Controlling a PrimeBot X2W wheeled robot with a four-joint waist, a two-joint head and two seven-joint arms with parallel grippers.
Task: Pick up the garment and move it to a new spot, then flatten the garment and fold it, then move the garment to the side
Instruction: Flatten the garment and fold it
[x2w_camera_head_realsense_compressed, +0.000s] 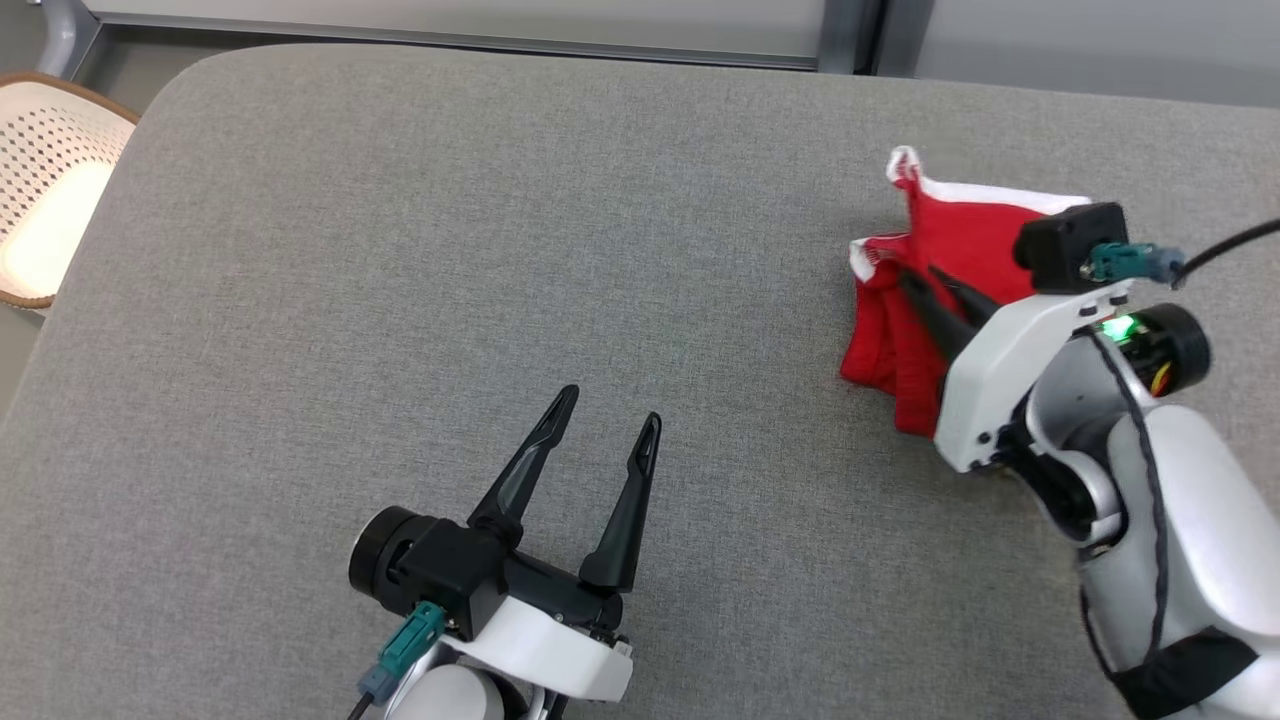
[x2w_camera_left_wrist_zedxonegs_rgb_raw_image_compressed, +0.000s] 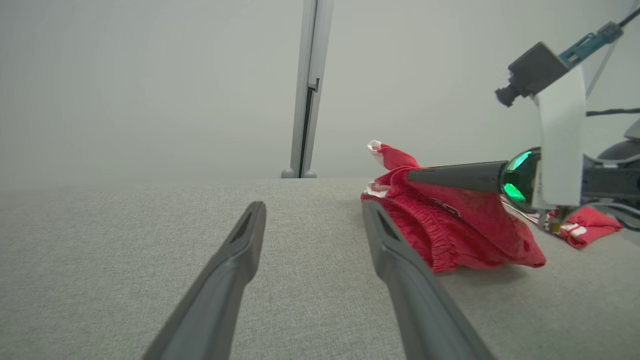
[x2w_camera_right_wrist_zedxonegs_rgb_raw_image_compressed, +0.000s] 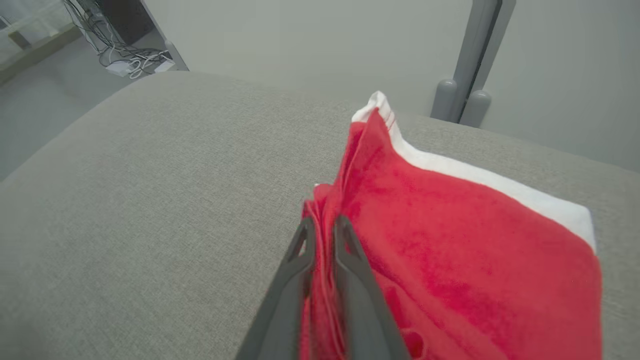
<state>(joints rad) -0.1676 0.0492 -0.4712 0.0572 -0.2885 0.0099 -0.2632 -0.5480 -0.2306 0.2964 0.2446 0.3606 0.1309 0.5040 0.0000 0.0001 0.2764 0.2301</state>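
Observation:
The garment (x2w_camera_head_realsense_compressed: 950, 240) is red with white trim and lies bunched at the right side of the grey padded surface (x2w_camera_head_realsense_compressed: 500, 250). My right gripper (x2w_camera_head_realsense_compressed: 920, 275) is shut on a fold at its left edge. In the right wrist view the two fingers (x2w_camera_right_wrist_zedxonegs_rgb_raw_image_compressed: 323, 223) pinch red cloth (x2w_camera_right_wrist_zedxonegs_rgb_raw_image_compressed: 450, 240) between them, and a white-edged corner sticks up behind. My left gripper (x2w_camera_head_realsense_compressed: 611, 406) hovers open near the front middle with nothing between its fingers. From the left wrist view, past the open fingers (x2w_camera_left_wrist_zedxonegs_rgb_raw_image_compressed: 314, 207), the garment (x2w_camera_left_wrist_zedxonegs_rgb_raw_image_compressed: 450, 230) is lifted at one edge by the right gripper (x2w_camera_left_wrist_zedxonegs_rgb_raw_image_compressed: 412, 175).
A pale perforated basket (x2w_camera_head_realsense_compressed: 50, 180) stands off the surface's left edge. A grey upright post (x2w_camera_left_wrist_zedxonegs_rgb_raw_image_compressed: 307, 90) rises behind the far edge. Cables (x2w_camera_right_wrist_zedxonegs_rgb_raw_image_compressed: 130, 60) lie on the floor beyond the surface's corner. The grey surface stretches bare to the left of the garment.

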